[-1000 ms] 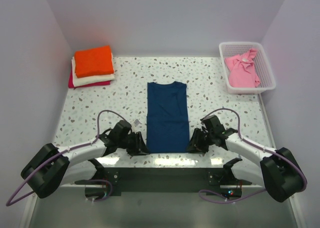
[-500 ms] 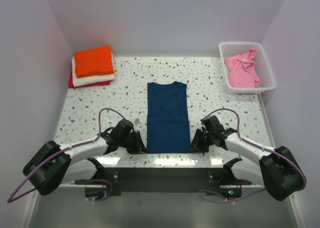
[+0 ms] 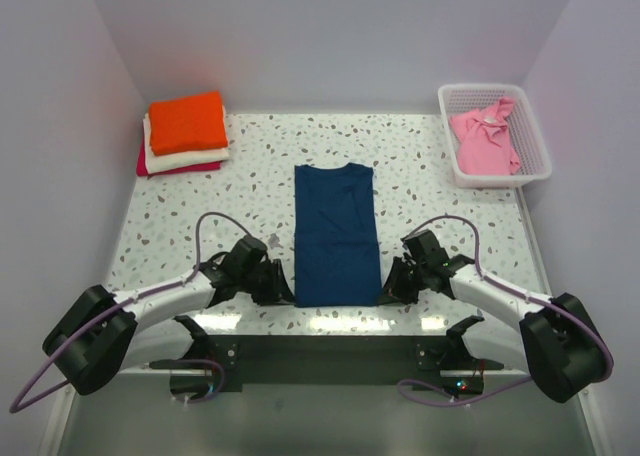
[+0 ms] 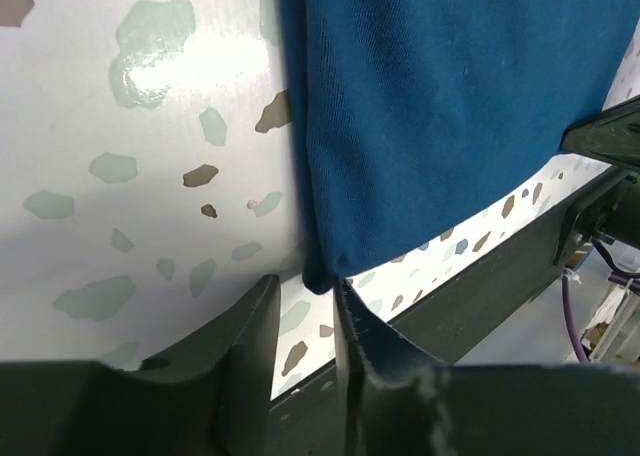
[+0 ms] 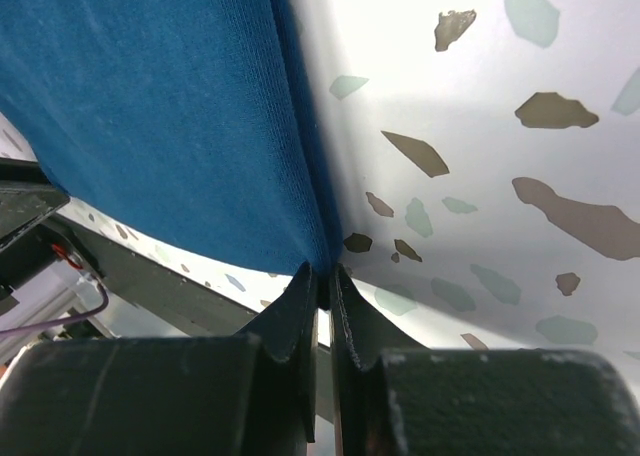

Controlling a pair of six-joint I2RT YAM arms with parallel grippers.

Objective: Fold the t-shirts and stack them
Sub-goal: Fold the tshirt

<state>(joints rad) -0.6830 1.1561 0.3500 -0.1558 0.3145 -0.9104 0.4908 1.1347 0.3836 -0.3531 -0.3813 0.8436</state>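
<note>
A navy t-shirt [image 3: 335, 231] lies flat mid-table, folded into a long strip with its collar at the far end. My left gripper [image 3: 283, 287] sits at the shirt's near left corner. In the left wrist view the left gripper [image 4: 305, 286] is open by a narrow gap, and the navy t-shirt [image 4: 450, 106] has its corner just at the tips. My right gripper [image 3: 388, 291] is at the near right corner. There the right gripper [image 5: 320, 274] is shut on the edge of the navy t-shirt [image 5: 150, 106]. An orange t-shirt [image 3: 187, 122] tops a folded stack over a cream t-shirt [image 3: 180, 159] and a magenta t-shirt [image 3: 200, 167].
A white lattice basket [image 3: 480, 88] at the back right holds a crumpled pink t-shirt [image 3: 485, 141]. Pale walls close in the speckled table [image 3: 250, 176] on three sides. A dark frame [image 3: 320, 351] runs along the near edge between the arm bases.
The right jaws have closed onto the shirt's near right corner. The left gripper has edged in toward the near left corner and its jaws have narrowed. The shirt itself has not moved.
</note>
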